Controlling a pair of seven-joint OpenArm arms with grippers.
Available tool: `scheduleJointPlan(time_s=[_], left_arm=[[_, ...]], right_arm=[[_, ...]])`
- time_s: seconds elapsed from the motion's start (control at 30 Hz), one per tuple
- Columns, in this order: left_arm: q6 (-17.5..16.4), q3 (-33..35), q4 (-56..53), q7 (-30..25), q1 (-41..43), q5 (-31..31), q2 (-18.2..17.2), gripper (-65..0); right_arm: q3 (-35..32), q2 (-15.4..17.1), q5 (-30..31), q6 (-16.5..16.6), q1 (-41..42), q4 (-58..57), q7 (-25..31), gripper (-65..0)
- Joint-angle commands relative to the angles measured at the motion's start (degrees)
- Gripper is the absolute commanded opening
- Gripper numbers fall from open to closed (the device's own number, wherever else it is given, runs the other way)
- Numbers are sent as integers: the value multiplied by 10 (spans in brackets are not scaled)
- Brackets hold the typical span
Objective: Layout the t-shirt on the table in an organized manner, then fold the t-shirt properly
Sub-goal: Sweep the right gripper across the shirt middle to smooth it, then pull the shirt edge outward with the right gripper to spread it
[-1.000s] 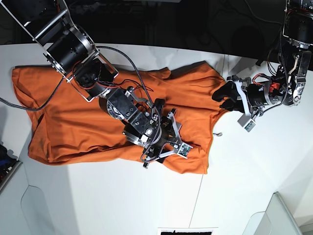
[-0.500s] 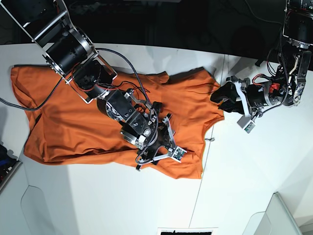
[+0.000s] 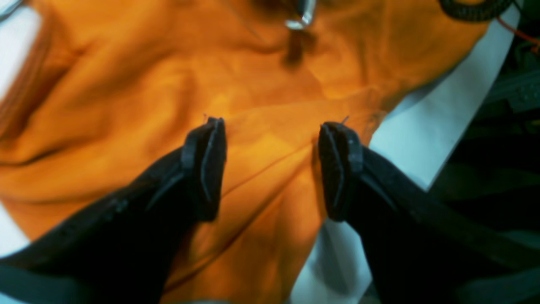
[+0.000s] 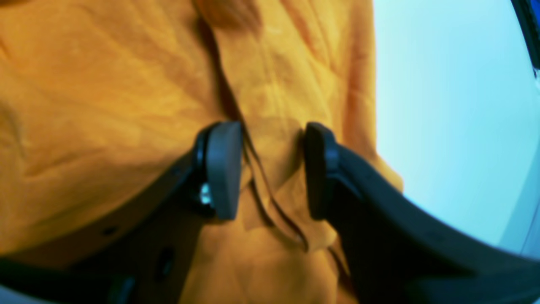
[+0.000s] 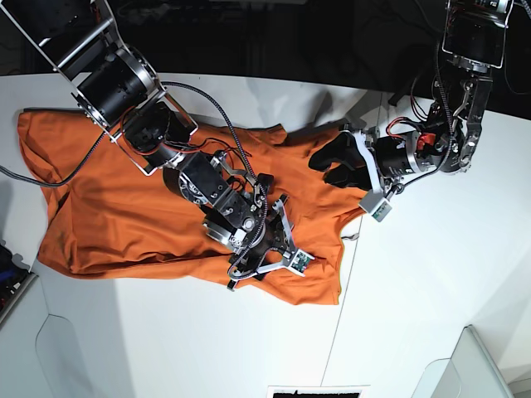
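The orange t-shirt (image 5: pixel 124 215) lies rumpled across the left and middle of the white table (image 5: pixel 415 290). My right gripper (image 5: pixel 264 267) rests on the shirt near its lower right hem. In the right wrist view its fingers (image 4: pixel 223 169) stand apart, pressed on a fold of the shirt (image 4: pixel 105 84). My left gripper (image 5: pixel 325 164) sits over the shirt's upper right part. In the left wrist view it (image 3: pixel 270 169) is open with the orange fabric (image 3: pixel 126 105) under and between its fingers, and bare table (image 3: pixel 422 126) to its right. A small grey tag sticks out at the shirt's right edge.
A thin dark seam (image 5: pixel 357 249) runs down the table right of the shirt. A grey bin corner (image 5: pixel 477 365) is at the bottom right. A dark object (image 5: pixel 10 286) sits at the left edge. The table's back edge (image 5: pixel 274 79) meets darkness.
My left gripper moved left from the shirt's upper right edge further over the shirt. The shirt's right side shifted left and down with my right gripper, which stayed on the fabric.
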Motion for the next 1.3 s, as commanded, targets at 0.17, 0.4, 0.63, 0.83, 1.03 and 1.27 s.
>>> scheduleJointPlan(time_s=[0.17,0.4,0.63,0.83,1.03,1.27], left_arm=[[-4,-2,-47,-29,-5,-1,10,-276],[-4,-2,-116,-29,-1,24,8,-276],[-4,-2,-117,-32,0,24,8,-276],[-4,-2,-117,-33,0,24,8,-276],[-4,-2,-117,-3,2,24,6,-277],[-4,-2,-114,-3,30,24,-16,-277]], right_arm=[[9,0,-6,-9,19,4,-2,-411],[81,13,-5,-8,19,4,-1,-411],[104,29,20,17,25,4,-1,-411],[104,29,19,17,39,4,22,-650],[104,30,10,17,83,4,42,-650],[132,63,28,-56,168,-31,41,-476]])
